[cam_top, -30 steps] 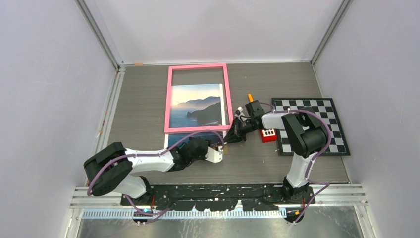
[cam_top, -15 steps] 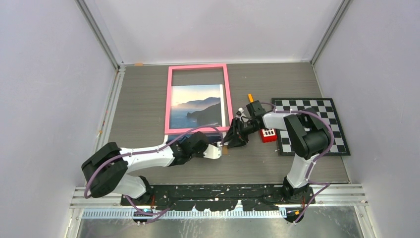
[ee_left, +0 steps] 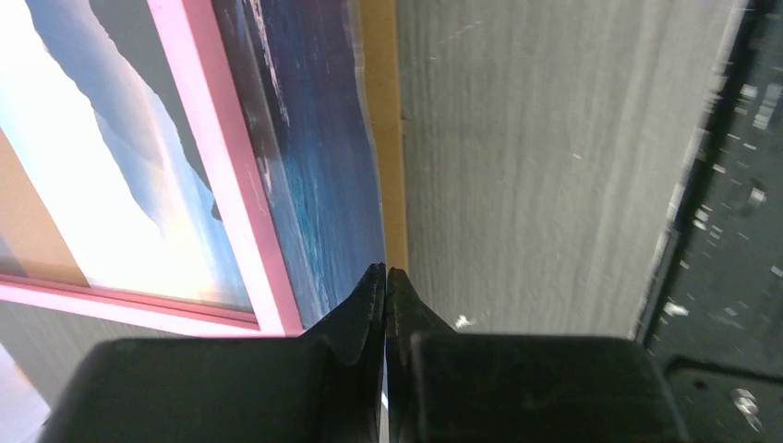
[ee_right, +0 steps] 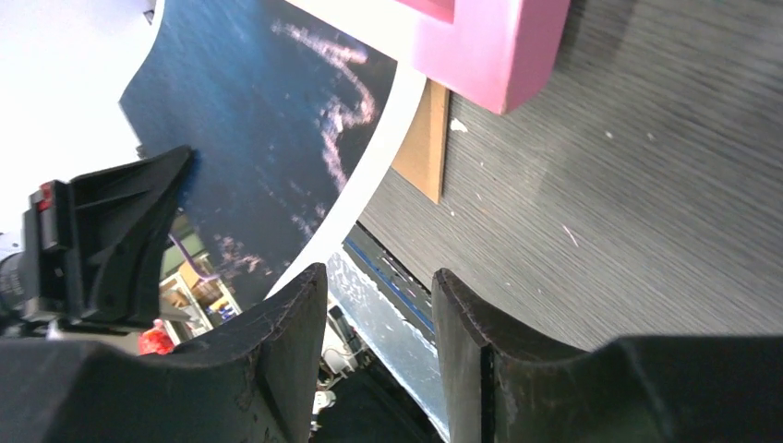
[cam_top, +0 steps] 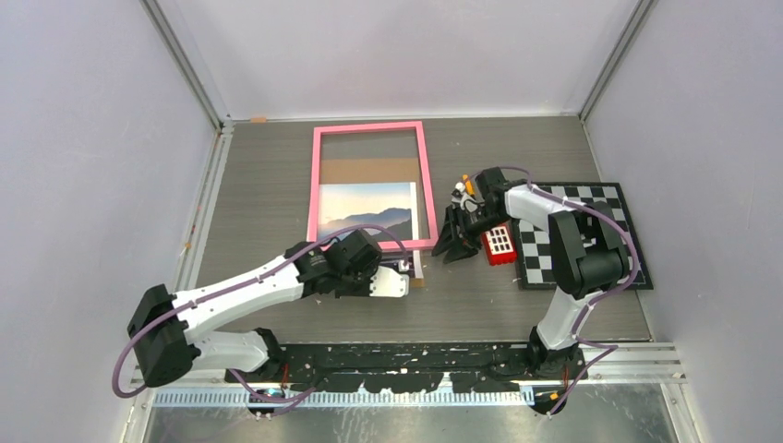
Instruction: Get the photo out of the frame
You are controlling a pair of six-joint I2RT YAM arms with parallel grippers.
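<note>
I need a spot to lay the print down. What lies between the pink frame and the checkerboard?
In the top view, the right gripper and a small red block sit between the frame and the checkerboard.

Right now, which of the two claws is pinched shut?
The left gripper, clamped on the photo at its edge; the right gripper has its fingers apart, holding nothing.
</note>
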